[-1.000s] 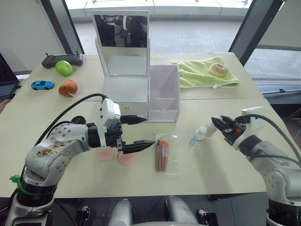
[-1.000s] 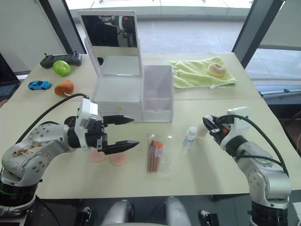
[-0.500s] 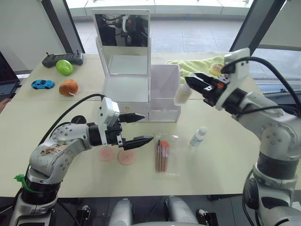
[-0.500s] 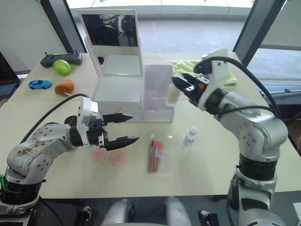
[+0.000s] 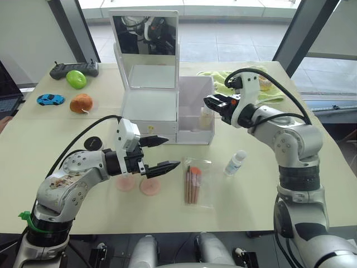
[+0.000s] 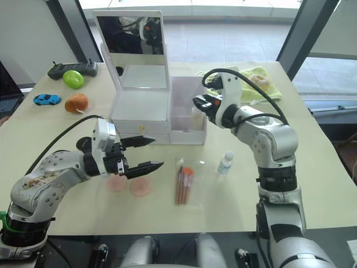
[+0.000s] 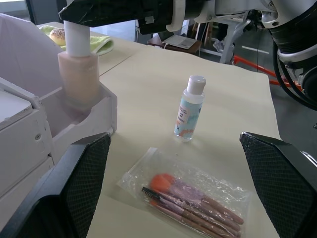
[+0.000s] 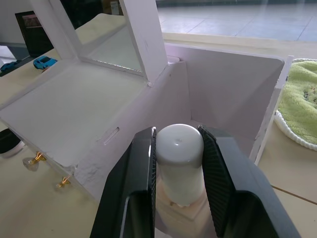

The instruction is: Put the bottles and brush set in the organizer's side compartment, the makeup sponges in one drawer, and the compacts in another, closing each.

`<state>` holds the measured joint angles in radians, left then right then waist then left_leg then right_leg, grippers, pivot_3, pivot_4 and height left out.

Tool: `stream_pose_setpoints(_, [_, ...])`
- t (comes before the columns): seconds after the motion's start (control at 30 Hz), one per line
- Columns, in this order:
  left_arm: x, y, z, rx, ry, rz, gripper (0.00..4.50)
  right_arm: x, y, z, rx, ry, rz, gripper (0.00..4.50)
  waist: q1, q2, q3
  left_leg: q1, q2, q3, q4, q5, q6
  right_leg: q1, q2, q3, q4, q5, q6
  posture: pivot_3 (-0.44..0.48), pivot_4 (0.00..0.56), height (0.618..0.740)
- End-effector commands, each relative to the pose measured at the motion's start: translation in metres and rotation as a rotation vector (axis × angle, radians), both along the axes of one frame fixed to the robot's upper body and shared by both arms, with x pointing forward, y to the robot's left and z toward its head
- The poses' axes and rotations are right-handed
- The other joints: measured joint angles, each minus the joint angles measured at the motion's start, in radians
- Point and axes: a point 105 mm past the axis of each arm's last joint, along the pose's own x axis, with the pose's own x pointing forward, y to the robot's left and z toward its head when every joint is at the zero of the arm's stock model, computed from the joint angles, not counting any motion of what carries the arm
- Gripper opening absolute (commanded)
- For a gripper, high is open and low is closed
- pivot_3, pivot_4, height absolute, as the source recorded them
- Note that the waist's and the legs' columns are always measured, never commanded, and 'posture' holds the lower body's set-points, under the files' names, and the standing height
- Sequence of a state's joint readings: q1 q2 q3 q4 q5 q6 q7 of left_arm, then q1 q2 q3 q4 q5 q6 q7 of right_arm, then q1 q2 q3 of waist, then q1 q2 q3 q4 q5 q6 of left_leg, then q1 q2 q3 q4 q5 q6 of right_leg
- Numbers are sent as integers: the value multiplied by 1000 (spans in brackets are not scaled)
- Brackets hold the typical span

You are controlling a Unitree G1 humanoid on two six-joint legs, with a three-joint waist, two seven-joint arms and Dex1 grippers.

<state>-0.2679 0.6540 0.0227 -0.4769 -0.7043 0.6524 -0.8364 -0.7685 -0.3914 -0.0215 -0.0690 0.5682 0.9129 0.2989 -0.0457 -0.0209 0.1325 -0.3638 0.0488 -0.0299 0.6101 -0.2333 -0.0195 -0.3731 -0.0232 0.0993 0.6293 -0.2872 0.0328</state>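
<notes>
My right gripper (image 5: 214, 104) is shut on the white cap (image 8: 179, 145) of the cream-beige bottle (image 7: 79, 74). It holds the bottle upright inside the translucent side compartment (image 5: 195, 96) of the white organizer (image 5: 149, 107). The clear bottle with the blue label (image 5: 235, 162) stands on the table to the right. The sleeved brush set (image 5: 193, 183) lies in front of the organizer. My left gripper (image 5: 170, 152) is open, well above the table, pointing past two pink makeup sponges (image 5: 149, 187). One black-lidded compact (image 5: 92, 143) peeks out behind my left arm. Both gold-knobbed drawers (image 5: 149, 129) look shut.
A green towel (image 5: 237, 88) with a doughnut (image 5: 263, 81) lies at the back right. At the back left are a black controller (image 5: 72, 70), a green fruit (image 5: 76, 80), a blue toy car (image 5: 50, 100) and an orange ball (image 5: 81, 103). The mirror (image 5: 145, 34) stands upright.
My right gripper lifted the cream-beige bottle from beside the clear bottle, carried it left over the organizer and lowered it into the side compartment. The left gripper has barely moved.
</notes>
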Motion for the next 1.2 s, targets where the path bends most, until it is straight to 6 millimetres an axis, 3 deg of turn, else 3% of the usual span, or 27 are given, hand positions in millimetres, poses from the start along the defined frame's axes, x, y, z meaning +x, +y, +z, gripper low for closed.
stream_pose_setpoints(0.03, [-2, 1, 16, -8, -79, 16, 4500, 2, 2, 8, -8, -61, 6, 974, 0, 0, 0, 0, 0, 0, 0, 0, 0, 0, 0, 0, 0, 0, 0, 0, 150, 740])
stream_pose_setpoints(0.3, [3, 3, 22, 18, -132, 53, 4500, 8, -1, -22, -31, -5, -12, 974, 0, 0, 0, 0, 0, 0, 0, 0, 0, 0, 0, 0, 0, 0, 0, 0, 150, 740])
stream_pose_setpoints(0.4, [4, 6, 15, 75, -173, 68, 4500, 10, -1, -26, -22, -1, -15, 974, -3, 0, 0, 1, 0, 0, -1, 0, 0, 0, 1, 0, 0, 0, 0, 0, 150, 740])
stream_pose_setpoints(0.63, [6, 9, 16, 25, -148, 116, 4500, 9, -2, -24, 4, -10, -16, 974, -2, 0, 0, 1, 0, 0, -1, 0, 0, 0, 0, 0, 0, 0, 0, 0, 150, 740])
stream_pose_setpoints(0.77, [4, 8, 17, 5, -112, 107, 4500, 4, 0, -8, 43, -54, 10, 2285, -2, 0, 0, 1, 0, 0, -1, 0, 0, 0, 0, 0, 0, 0, 0, 0, 150, 740])
stream_pose_setpoints(0.97, [-6, 10, 17, 21, -71, 75, 4500, -22, -2, 36, 85, -167, 85, 4328, -1, 0, 0, 0, 0, -1, -1, 0, 0, 0, 0, 0, 0, 0, 0, 0, 150, 740])
stream_pose_setpoints(1.07, [-13, 14, 14, 73, -59, 43, 4500, -43, -9, 49, 66, -200, 130, 4457, 0, 0, 0, 0, 0, -1, -1, 0, 0, 0, 0, 0, 0, 0, 1, 0, 150, 740])
stream_pose_setpoints(1.2, [-19, 24, 12, 142, -35, 14, 4500, -66, -41, 46, -3, -173, 114, 4457, 4, -1, 1, 0, 0, -1, -1, 0, 0, 1, 0, -1, -2, -1, 2, 0, 150, 740])
